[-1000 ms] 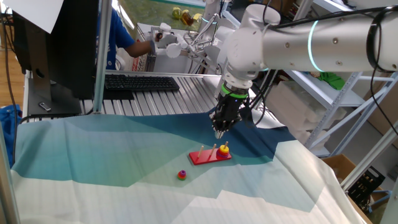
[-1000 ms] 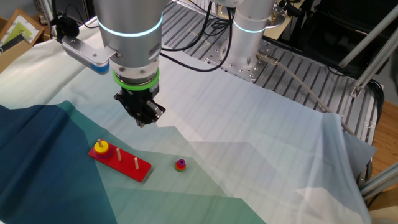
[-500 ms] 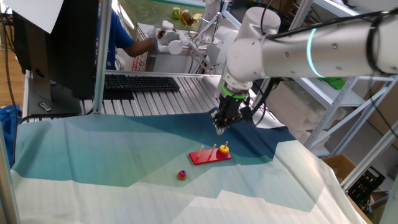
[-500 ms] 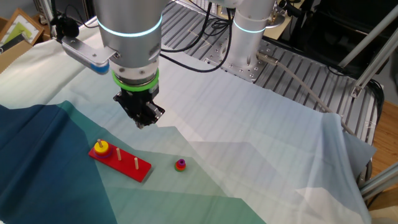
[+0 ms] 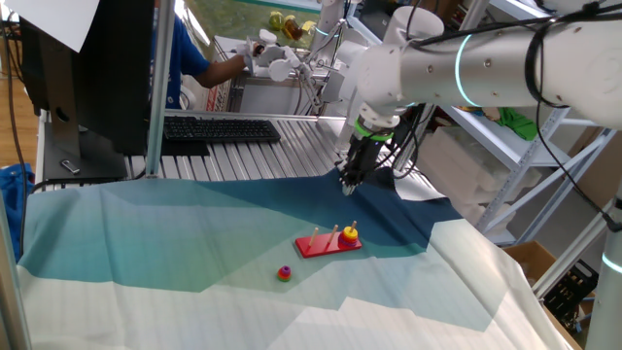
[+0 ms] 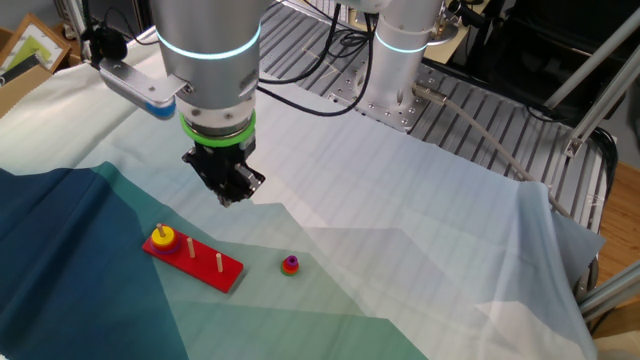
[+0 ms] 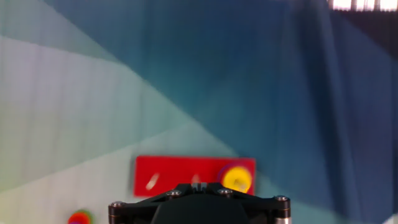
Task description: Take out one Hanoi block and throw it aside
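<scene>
The Hanoi block (image 5: 351, 232) is a small yellow ring on the end peg of the red peg base (image 5: 326, 245). It also shows in the other fixed view (image 6: 162, 237) and, blurred, in the hand view (image 7: 237, 179). My gripper (image 5: 348, 185) hangs in the air above and behind the base, apart from it, with its jaws together and nothing in them. In the other fixed view the gripper (image 6: 232, 196) is above the base (image 6: 200, 263). Two bare pegs stand on the rest of the base.
A small red-magenta and orange piece (image 5: 284, 273) lies on the cloth in front of the base, also in the other fixed view (image 6: 290, 264). The table is covered with blue, teal and white cloth. A keyboard (image 5: 219, 129) and a person's arm are at the back.
In one fixed view my gripper has moved up and back, away from the peg base. The yellow ring and the small piece have not moved.
</scene>
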`<state>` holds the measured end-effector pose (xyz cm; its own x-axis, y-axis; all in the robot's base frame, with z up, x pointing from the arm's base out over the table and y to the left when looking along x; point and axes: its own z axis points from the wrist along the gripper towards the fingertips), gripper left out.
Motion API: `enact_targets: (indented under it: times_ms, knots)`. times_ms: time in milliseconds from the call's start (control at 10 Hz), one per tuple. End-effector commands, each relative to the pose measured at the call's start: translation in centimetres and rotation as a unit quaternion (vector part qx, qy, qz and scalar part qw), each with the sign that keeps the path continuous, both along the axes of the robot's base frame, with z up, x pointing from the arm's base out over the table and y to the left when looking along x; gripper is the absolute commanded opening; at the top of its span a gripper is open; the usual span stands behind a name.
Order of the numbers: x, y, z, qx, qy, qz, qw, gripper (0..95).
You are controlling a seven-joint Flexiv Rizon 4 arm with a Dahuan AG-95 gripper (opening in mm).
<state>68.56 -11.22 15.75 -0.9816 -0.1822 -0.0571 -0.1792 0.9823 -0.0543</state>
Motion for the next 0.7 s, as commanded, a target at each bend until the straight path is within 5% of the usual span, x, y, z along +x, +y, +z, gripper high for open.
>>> enact_targets:
  times_ms: [100, 700]
  knots:
    - [0.1, -0.4, -0.2, -0.001, -0.009, 0.004, 1.0000, 0.0]
    - [0.1, -1.6, -2.6, 0.002, -0.013, -0.005, 0.9999, 0.0]
